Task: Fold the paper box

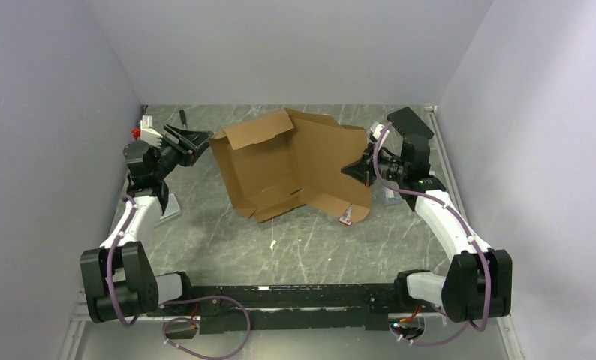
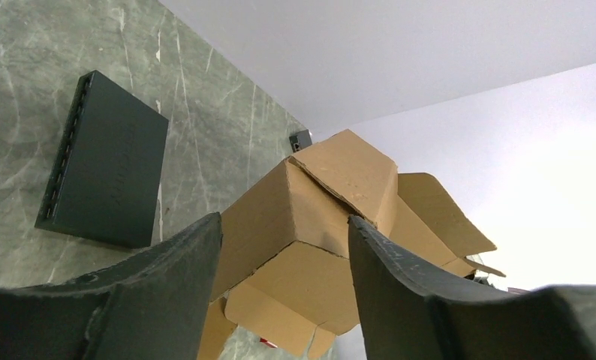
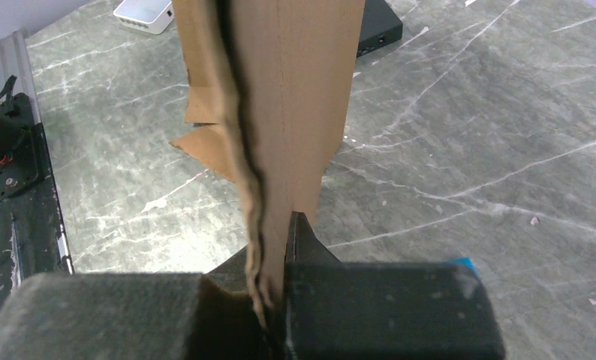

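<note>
The paper box (image 1: pixel 280 169) stands half-open near the tabletop's (image 1: pixel 205 240) far edge, its right panel pinched in the right gripper (image 1: pixel 354 169), apparently as an anchor, while the left gripper (image 1: pixel 196 142), jaws apart and empty, faces its left wall.

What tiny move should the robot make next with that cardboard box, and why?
Probably ease the left end effector forward onto the raised left wall of the paper box: its jaws stand open just short of the cardboard, while the right end effector pinches the opposite edge.
</note>
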`<action>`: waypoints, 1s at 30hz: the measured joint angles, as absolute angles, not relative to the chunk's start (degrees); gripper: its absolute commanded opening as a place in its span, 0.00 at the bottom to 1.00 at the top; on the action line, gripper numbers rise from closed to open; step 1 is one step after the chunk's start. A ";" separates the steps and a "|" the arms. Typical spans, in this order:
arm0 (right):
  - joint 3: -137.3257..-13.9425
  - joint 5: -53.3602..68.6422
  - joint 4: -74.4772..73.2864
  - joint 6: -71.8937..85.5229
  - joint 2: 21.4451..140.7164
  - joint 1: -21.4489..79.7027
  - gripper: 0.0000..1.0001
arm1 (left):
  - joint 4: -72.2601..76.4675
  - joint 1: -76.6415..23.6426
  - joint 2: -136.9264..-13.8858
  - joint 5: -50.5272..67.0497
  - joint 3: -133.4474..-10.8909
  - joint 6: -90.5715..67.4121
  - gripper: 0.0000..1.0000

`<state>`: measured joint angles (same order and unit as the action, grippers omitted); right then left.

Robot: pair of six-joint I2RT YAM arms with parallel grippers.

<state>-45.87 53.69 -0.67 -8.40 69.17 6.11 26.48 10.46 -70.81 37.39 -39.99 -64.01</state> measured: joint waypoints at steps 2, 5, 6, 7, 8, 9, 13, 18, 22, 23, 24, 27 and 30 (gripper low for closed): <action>-45.87 53.69 -0.67 -8.40 69.17 6.13 0.00 | 27.07 10.33 -71.31 37.69 -39.99 -64.38 0.58; -45.87 53.71 -0.64 -8.40 69.19 6.22 0.00 | 27.62 9.61 -72.01 37.74 -39.99 -64.71 0.51; -45.87 53.71 -0.62 -8.40 69.21 6.22 0.00 | 27.81 9.23 -72.18 37.74 -39.99 -64.77 0.48; -45.87 53.74 -0.62 -8.38 69.21 6.22 0.00 | 27.94 8.75 -72.27 37.76 -39.99 -64.77 0.45; -45.87 53.76 -0.60 -8.40 69.21 6.22 0.00 | 28.01 8.43 -72.29 37.74 -39.99 -64.86 0.44; -45.87 53.87 -0.58 -8.38 69.23 6.22 0.00 | 28.05 8.05 -72.29 37.74 -39.99 -64.75 0.44; -45.87 54.08 -0.58 -8.38 69.23 6.24 0.00 | 27.53 6.83 -72.23 37.43 -40.01 -64.03 0.43; -45.87 54.26 -0.60 -8.40 69.23 6.44 0.00 | 22.94 5.32 -70.43 34.92 -40.64 -61.84 0.44; -45.87 54.57 -0.60 -8.58 69.21 6.63 0.00 | 18.17 3.57 -68.03 31.31 -42.06 -60.58 0.45; -45.87 54.59 -0.60 -8.69 69.21 6.70 0.00 | 17.47 3.22 -67.70 30.63 -42.33 -60.51 0.45; -45.87 54.59 -0.60 -8.84 69.17 6.79 0.00 | 16.53 2.72 -67.31 29.76 -42.68 -60.47 0.45; -45.87 54.59 -0.97 -9.30 68.66 6.83 0.00 | 14.90 1.78 -66.81 27.97 -43.24 -60.58 0.45; -45.60 54.81 -1.41 -9.58 67.77 6.92 0.00 | 13.82 0.99 -66.43 26.20 -43.42 -60.82 0.45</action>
